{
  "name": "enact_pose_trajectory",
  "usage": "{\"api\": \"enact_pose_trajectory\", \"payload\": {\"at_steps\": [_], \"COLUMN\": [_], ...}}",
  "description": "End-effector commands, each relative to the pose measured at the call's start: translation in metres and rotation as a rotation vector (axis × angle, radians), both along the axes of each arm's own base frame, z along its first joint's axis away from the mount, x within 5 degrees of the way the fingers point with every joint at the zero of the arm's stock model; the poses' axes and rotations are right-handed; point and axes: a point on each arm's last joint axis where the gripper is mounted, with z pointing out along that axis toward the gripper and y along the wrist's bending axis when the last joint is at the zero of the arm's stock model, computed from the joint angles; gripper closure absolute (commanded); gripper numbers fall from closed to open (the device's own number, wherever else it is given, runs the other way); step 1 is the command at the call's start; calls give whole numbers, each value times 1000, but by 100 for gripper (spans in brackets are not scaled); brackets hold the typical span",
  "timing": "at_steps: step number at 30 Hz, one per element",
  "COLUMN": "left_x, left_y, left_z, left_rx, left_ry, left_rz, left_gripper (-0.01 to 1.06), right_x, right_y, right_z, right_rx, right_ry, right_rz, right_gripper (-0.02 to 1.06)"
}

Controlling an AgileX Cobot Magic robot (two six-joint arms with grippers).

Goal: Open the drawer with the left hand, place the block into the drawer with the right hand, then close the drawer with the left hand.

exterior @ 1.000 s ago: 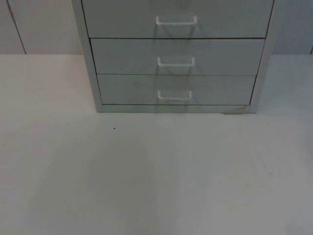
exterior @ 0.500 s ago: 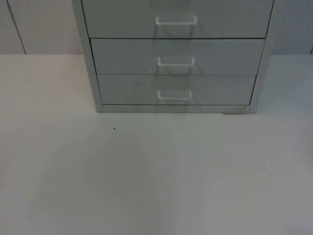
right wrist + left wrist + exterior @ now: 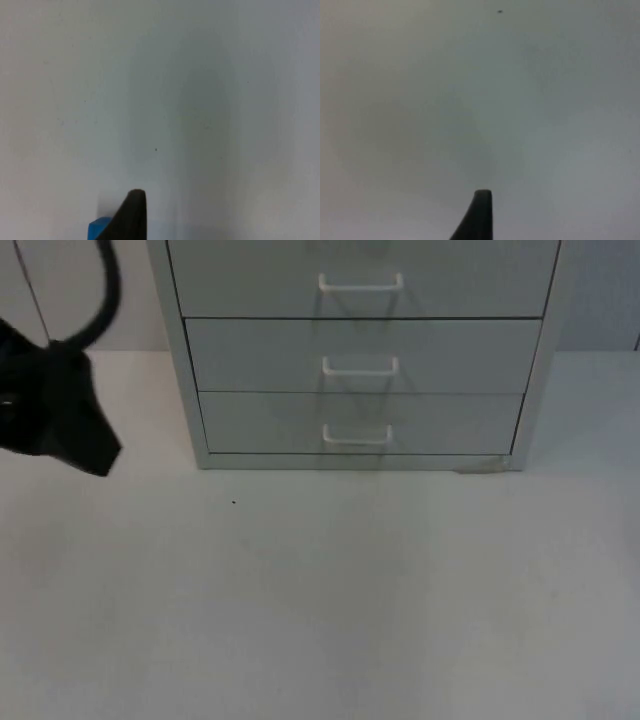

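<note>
A grey drawer cabinet (image 3: 360, 350) stands at the back of the white table, with three drawers showing, all closed. Each has a white handle: upper (image 3: 360, 282), middle (image 3: 360, 365), lower (image 3: 357, 434). My left gripper (image 3: 88, 445) comes in at the left, hanging over the table a little left of the cabinet's lower corner and apart from it. In the left wrist view the left gripper (image 3: 477, 217) is over bare table. A blue block (image 3: 99, 229) lies on the table well below my right gripper (image 3: 129, 217); it is not held.
The white table top (image 3: 330, 600) stretches wide in front of the cabinet. A tiny dark speck (image 3: 234, 503) marks it near the cabinet's left front. The grey partition wall (image 3: 90, 295) rises behind.
The left arm has come into the top view from the left edge, where before there was only table. The drawers have not moved.
</note>
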Motion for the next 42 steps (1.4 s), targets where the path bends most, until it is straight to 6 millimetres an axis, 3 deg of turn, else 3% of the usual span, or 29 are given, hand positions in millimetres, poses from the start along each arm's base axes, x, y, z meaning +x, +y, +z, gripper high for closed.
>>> {"api": "enact_pose_trajectory", "payload": {"at_steps": [1, 2, 6, 7, 9, 10, 13, 16, 19, 23, 33, 42], "left_x": [9, 9, 19, 19, 22, 22, 25, 31, 37, 53, 77, 95], "left_y": [-35, -35, -76, -76, -99, -109, -124, -146, -157, -170, -183, -200], "left_z": [-6, -6, -23, -23, -32, -37, -44, -60, -72, -102, -143, -150], "left_rx": [16, 16, 108, 108, 128, 139, 185, 317, 425, 570, 704, 723], "left_ry": [27, 27, 30, 30, 6, -8, -34, -73, -115, -204, -339, -436], "left_rz": [-139, -139, -301, -301, -405, -462, -551, -677, -768, -869, -960, -980], "left_gripper": [24, 24, 50, 50, 65, 66, 63, 50, 45, 45, 45, 45], "right_x": [0, 0, 0, 0, 0, 0, 0, 0, 0, 0, 0, -1], "right_y": [-1, -1, -1, -1, -1, -1, -1, -1, -1, -1, -1, -1], "right_z": [4, 4, 3, 3, 3, 3, 3, 3, 3, 4, 3, 3], "right_rx": [-7, -7, -9, -9, -9, -9, -9, -9, -9, -9, -9, -8], "right_ry": [-13, -13, -11, -11, -11, -11, -11, -11, -11, -15, -11, -7], "right_rz": [0, 0, 0, 0, 0, 0, 0, 0, 0, 0, 0, 0], "right_gripper": [-1, -1, -1, -1, -1, -1, -1, -1, -1, -1, -1, -1]}}
